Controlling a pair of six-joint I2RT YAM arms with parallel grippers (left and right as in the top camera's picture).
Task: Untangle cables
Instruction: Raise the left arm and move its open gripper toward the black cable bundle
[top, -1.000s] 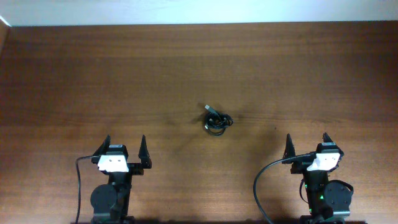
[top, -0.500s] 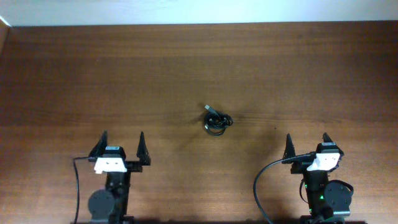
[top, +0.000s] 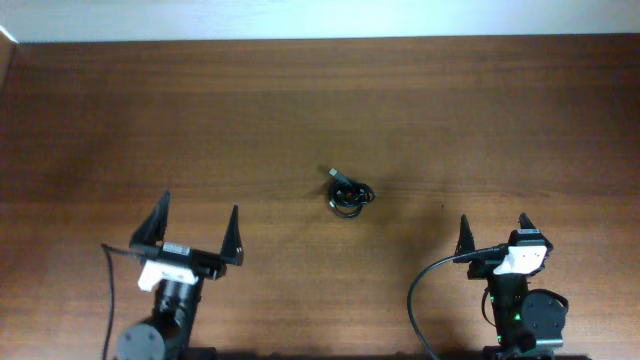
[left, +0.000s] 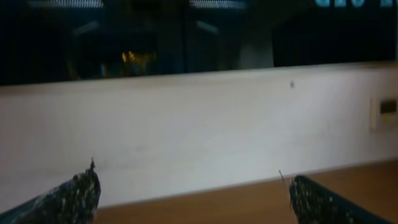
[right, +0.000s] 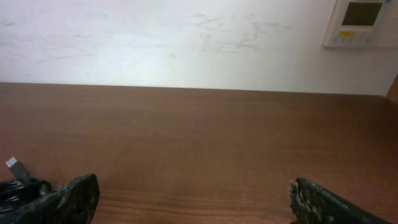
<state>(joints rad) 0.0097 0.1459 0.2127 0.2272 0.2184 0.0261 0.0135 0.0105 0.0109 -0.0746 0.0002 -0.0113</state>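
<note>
legible text: none | wall panel (right: 361, 23): dark screen and yellow strip; marks too small to read | cyan glowing characters (left: 348, 3) at top edge, left wrist view: cut off, blurred; unreadable | wall plate (left: 387, 112): blurred; nothing legible

We count 1 knot of cables (top: 348, 194) at centre frame, strands inside uncountable; 2 grippers, left gripper (top: 200, 204) lower left, right gripper (top: 493, 218) lower right; 1 table (top: 500, 110); 1 wall panel (right: 362, 22).

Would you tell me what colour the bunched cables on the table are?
The cables are black, seen best in the overhead view.
</note>
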